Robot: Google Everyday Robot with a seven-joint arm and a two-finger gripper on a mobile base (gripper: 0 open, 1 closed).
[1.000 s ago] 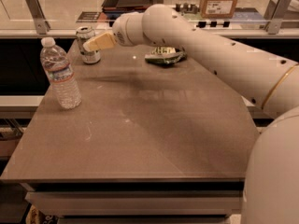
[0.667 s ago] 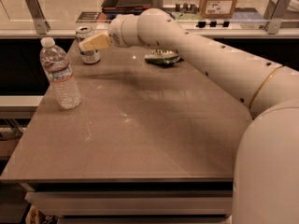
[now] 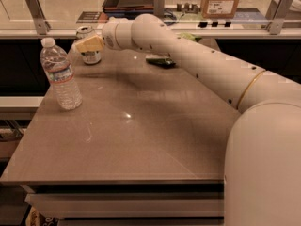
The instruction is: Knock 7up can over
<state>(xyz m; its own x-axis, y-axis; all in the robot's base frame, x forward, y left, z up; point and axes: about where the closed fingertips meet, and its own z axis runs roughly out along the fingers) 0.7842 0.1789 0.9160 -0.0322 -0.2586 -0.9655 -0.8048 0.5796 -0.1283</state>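
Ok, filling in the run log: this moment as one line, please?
gripper: in front of 7up can, far-left corner of table | 7up can: upright | water bottle: upright, apart | task: not done

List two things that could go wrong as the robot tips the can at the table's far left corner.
1. The 7up can stands upright near the far edge of the table; a push from the hand in front of it might roll it off.
2. A wide sweep toward the near left could topple the water bottle too.
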